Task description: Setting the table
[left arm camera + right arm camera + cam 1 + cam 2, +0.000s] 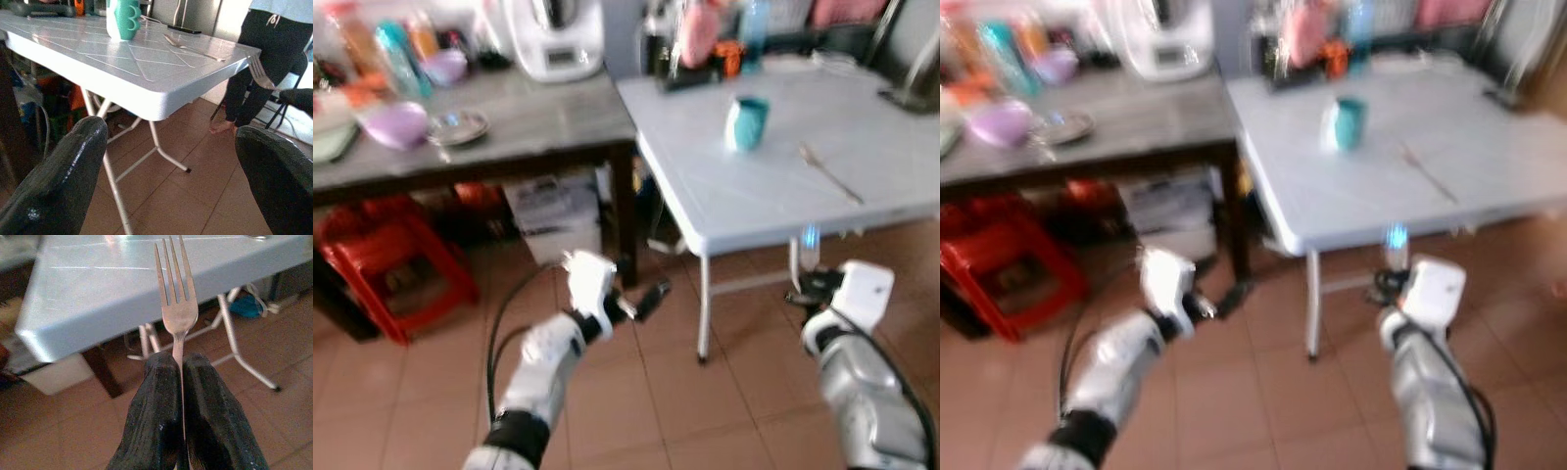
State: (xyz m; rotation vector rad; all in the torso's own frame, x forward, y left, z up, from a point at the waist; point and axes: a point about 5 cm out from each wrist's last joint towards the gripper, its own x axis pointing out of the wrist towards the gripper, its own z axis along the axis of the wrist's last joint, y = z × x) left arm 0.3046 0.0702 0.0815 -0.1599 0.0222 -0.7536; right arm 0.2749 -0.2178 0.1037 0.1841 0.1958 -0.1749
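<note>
Fork in hand, we stood before the white table.

Our right gripper pinched the fork by its handle, tines up, just short of the table's near edge. Our left gripper hung wide and empty over the floor. A teal cup and spoon lay on top.

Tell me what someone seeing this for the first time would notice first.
Probably the fork, pinched by its handle in the shut right gripper with its tines aimed at the white folding table. On that table stand a teal cup and, nearer the right edge, a spoon. The left gripper is open, short of the table's edge.
</note>
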